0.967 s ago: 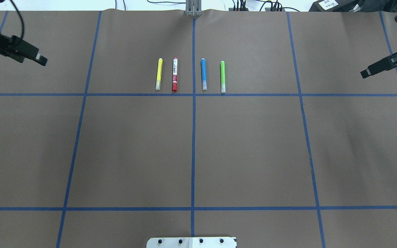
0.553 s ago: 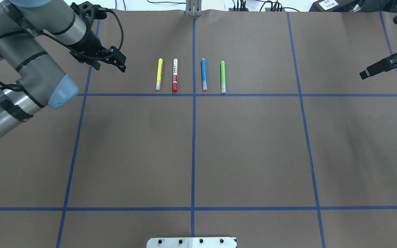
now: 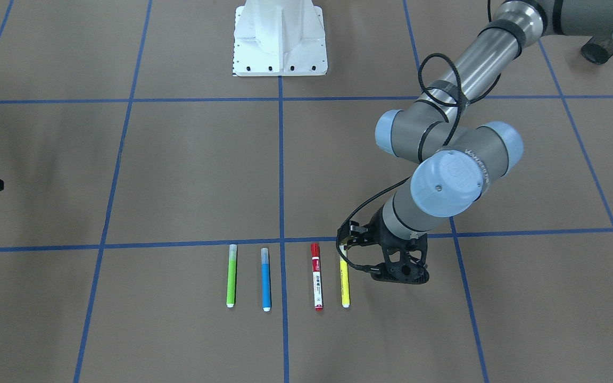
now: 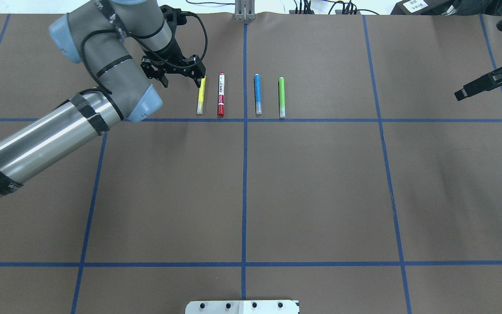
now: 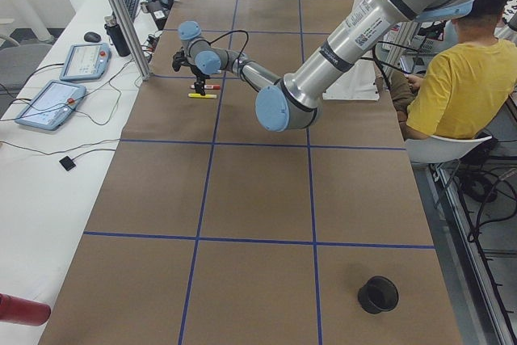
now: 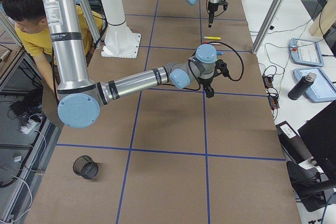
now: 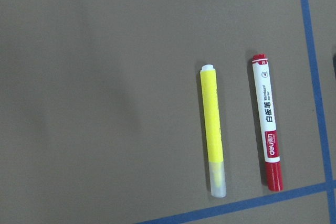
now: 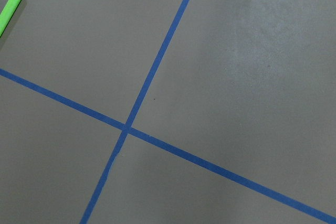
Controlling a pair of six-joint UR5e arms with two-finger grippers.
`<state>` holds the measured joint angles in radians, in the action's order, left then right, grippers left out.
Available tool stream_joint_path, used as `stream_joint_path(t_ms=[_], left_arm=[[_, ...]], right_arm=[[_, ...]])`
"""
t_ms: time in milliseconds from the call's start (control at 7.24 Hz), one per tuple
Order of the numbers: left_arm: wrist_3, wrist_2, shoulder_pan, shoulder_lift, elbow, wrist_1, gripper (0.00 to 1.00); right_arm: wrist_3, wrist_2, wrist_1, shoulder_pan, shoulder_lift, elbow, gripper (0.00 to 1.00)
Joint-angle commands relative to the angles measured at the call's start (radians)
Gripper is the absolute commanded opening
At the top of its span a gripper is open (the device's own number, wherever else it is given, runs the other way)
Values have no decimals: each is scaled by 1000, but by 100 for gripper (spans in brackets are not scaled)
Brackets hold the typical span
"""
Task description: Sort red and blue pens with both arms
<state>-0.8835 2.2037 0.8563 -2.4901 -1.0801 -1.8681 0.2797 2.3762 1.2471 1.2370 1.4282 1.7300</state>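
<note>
Four pens lie side by side in a row: a yellow highlighter [image 4: 200, 94], the red-capped white marker [image 4: 221, 93], the blue highlighter [image 4: 257, 93] and a green highlighter [image 4: 281, 97]. My left gripper [image 4: 182, 80] hangs open at the row's left end, one finger beside the far tip of the yellow highlighter, holding nothing. From the front the left gripper [image 3: 378, 263] stands right of the yellow highlighter [image 3: 345, 284], with the red marker [image 3: 316, 279] and blue highlighter [image 3: 266, 282] beyond. The left wrist view shows the red marker [image 7: 268, 124]. My right gripper [image 4: 462, 93] waits open, far off at the right edge.
Blue tape lines divide the brown table cover [image 4: 320, 187] into squares. A white pedestal base [image 3: 280, 40] stands at the robot's side. A black cup [image 5: 378, 294] sits near the left end of the table. A seated person [image 5: 464, 78] is beside the table.
My left arm has swung in from the far left edge to the yellow highlighter's end of the row. The pens and the right arm have not moved.
</note>
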Motion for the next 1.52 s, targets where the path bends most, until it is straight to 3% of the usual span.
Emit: stream_joint_path(t_ms=[0,276,415,1105,1382], left_arm=[[-54,-103,-54,-114,145,-6,99],[-110,-111,-89,-162,218,-6,89],[-124,-167,-114,-170,232,-9,82],[-129,-179,-141,-177,244,-28,48],[-137,-179,-149,-176,244,-28,43]], right_arm=[[-1,0,0,-2,0,-6,100],[-1,-3,0,-2,0,-7,100],[-1,-3,0,-4,0,-7,100],[-1,-3,0,-4,0,-7,100],[-1,-3,0,-5,0,-7,100]])
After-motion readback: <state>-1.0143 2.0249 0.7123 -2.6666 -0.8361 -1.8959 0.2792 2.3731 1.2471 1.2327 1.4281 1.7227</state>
